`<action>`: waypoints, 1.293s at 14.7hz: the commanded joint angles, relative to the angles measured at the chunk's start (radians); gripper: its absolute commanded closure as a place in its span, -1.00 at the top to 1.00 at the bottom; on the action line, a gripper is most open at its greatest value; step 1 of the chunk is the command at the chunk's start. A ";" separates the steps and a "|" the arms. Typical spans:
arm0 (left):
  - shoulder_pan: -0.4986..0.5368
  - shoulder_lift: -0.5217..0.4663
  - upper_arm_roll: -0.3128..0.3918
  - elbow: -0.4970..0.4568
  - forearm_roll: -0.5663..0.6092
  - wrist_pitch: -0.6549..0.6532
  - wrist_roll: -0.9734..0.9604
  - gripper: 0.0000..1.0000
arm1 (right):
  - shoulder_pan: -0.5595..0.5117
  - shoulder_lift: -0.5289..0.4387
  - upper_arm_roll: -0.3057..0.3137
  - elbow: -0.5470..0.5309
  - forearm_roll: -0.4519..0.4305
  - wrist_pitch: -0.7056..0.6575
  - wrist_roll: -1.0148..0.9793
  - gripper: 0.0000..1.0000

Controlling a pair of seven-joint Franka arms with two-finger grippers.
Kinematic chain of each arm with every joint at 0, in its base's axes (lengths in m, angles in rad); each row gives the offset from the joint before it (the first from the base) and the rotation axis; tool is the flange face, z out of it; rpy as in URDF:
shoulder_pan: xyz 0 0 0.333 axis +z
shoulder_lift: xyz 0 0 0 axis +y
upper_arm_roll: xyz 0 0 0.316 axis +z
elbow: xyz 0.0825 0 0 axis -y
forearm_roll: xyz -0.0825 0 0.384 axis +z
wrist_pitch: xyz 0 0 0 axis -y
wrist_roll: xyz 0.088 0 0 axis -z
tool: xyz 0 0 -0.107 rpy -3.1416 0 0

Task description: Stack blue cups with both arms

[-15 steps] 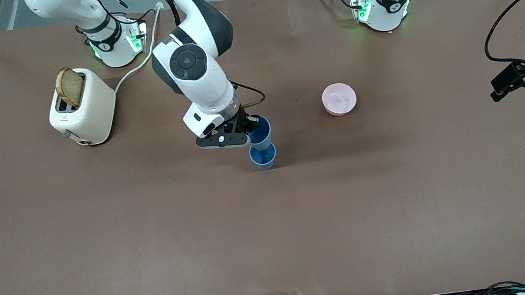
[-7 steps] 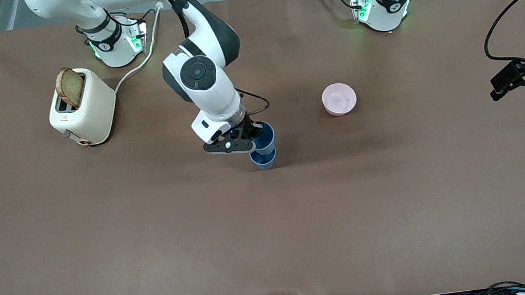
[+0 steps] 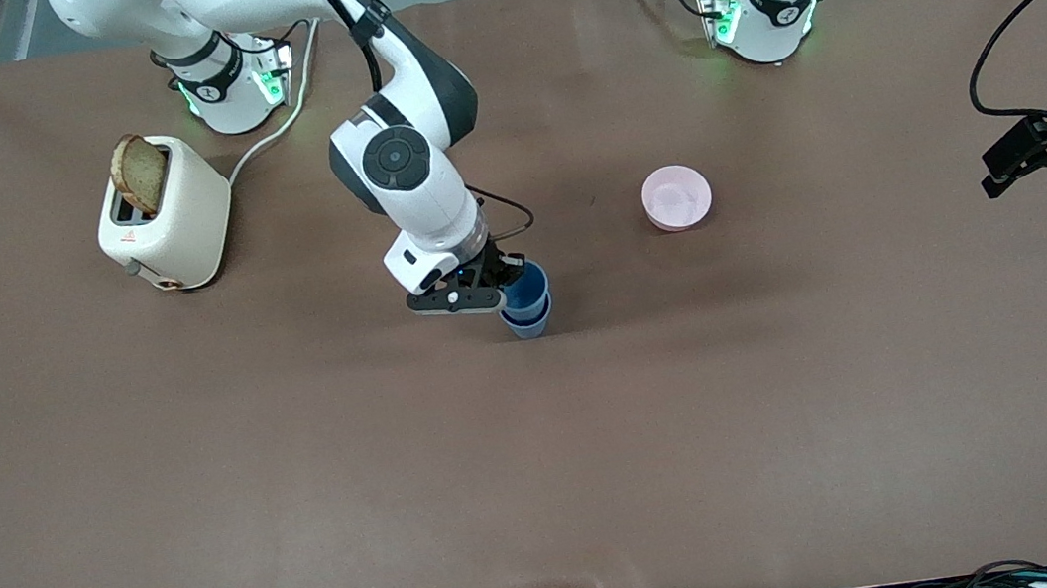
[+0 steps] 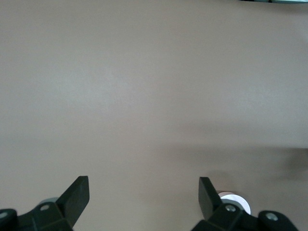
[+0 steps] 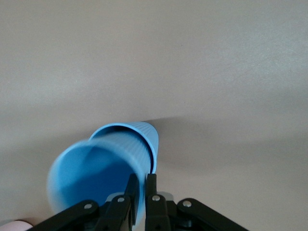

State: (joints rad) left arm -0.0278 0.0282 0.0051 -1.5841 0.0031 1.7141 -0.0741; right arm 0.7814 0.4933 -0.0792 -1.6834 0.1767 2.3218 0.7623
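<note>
toaster (image 3: 164,213), cream, stands at the upper left of the front frame on the brown table (image 3: 307,480), a slice of brown bread (image 3: 140,172) upright in its slot. a small red triangular mark shows on its end face; no wording on it can be read. its white cord (image 3: 282,114) runs up toward the right arm's base (image 3: 230,82), which shows green lights at the top of the frame.

right arm reaches down to mid-frame. right gripper (image 3: 507,279) is low over the table, fingers pinched on the rim wall of the upper blue cup (image 3: 526,286). in the right wrist view the fingers (image 5: 151,192) sit pressed on either side of that cup's wall (image 5: 98,175), one inside and one outside. the upper cup is only partway into the lower blue cup (image 3: 527,323), which stands on the table; only a band of the lower cup's rim and wall shows beneath it. in the right wrist view the lower cup (image 5: 147,137) wraps around the upper one. no print or label is visible on either cup.

pink bowl (image 3: 677,197), upright, sits right of centre, well apart from the cups, toward the left arm's end of the table. left arm's base (image 3: 763,5) is at the top right with green lights.

left gripper (image 3: 1041,155) waits at the right edge of the frame, over the table's end; its fingers (image 4: 77,195) are spread wide with nothing between them.
</note>
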 commanded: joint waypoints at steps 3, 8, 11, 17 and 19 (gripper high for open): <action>-0.030 -0.020 0.010 0.004 0.005 -0.065 0.014 1.00 | 0.006 -0.027 -0.020 -0.016 0.010 0.004 -0.004 0.88; -0.020 -0.017 0.000 0.006 0.005 -0.070 0.017 1.00 | -0.092 -0.139 -0.024 -0.018 0.000 -0.034 -0.047 1.00; -0.023 -0.017 0.000 0.010 0.003 -0.076 0.016 1.00 | -0.212 -0.243 -0.025 -0.018 -0.002 -0.171 -0.156 1.00; -0.021 -0.013 0.000 0.046 0.005 -0.076 0.016 1.00 | -0.512 -0.436 -0.024 -0.016 -0.140 -0.448 -0.329 1.00; -0.021 -0.013 0.000 0.046 0.003 -0.077 0.016 1.00 | -0.620 -0.464 -0.024 -0.012 -0.146 -0.496 -0.459 1.00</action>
State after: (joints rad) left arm -0.0492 0.0237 0.0038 -1.5481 0.0032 1.6588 -0.0724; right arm 0.2560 0.0693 -0.1271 -1.6628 0.0499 1.8484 0.3941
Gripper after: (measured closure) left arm 0.000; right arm 0.000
